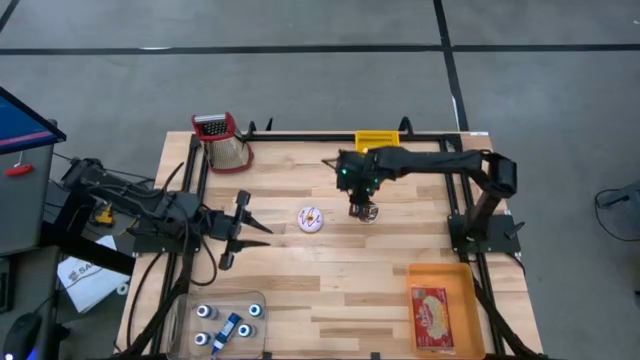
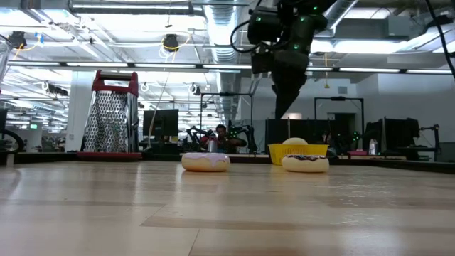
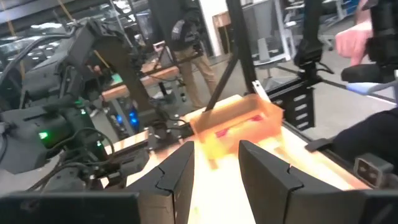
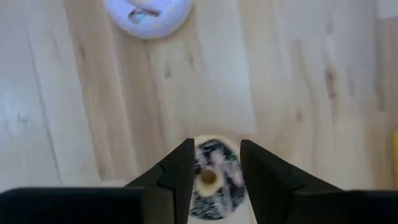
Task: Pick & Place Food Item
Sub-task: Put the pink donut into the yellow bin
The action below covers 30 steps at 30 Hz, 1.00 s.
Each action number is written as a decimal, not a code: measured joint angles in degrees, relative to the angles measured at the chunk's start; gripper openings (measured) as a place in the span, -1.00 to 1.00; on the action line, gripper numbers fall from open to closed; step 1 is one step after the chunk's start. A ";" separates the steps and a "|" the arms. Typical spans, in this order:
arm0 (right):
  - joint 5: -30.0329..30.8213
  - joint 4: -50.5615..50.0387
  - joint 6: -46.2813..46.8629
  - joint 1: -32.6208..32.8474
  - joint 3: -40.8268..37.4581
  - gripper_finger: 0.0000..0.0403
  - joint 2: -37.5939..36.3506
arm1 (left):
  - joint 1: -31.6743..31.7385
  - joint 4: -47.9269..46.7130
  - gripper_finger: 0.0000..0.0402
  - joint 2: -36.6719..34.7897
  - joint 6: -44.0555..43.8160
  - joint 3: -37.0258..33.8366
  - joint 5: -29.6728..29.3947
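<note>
A dark-frosted donut [image 4: 214,180] lies flat on the wooden table [image 1: 330,270], right of centre. My right gripper [image 4: 214,146] hangs open above it, pointing down; the low view shows the right gripper [image 2: 286,112] well clear of this donut [image 2: 306,163]. A pale lilac-frosted donut [image 1: 311,219] with drizzled lines lies to its left on the table. An orange tray [image 1: 458,285] with a red food packet [image 1: 431,315] stands at the near right corner. My left gripper [image 1: 250,228] waits open at the table's left, held level, with nothing between its fingers.
A yellow container [image 1: 377,140] stands at the far edge behind the donuts. A red-handled grater [image 1: 225,140] stands at the far left. A clear tray [image 1: 225,318] with small blue-capped items lies at the near left. People stand in the room beyond the table.
</note>
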 joint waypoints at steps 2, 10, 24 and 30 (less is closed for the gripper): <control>1.23 1.78 0.90 1.54 -2.07 -0.39 -0.88 | -0.84 -0.02 -0.40 0.11 -0.04 0.00 0.00; 8.02 8.61 7.32 0.67 -9.67 -0.39 -6.92 | -2.72 -0.06 -0.40 0.13 -0.50 0.00 -0.87; 8.78 22.01 14.88 0.77 -27.16 -0.39 -19.80 | -3.30 -0.76 -0.40 0.35 -2.86 0.00 -2.24; 15.14 22.37 10.55 -1.84 -23.75 -0.39 -26.41 | -3.30 0.52 -0.40 0.35 -2.16 0.00 -2.92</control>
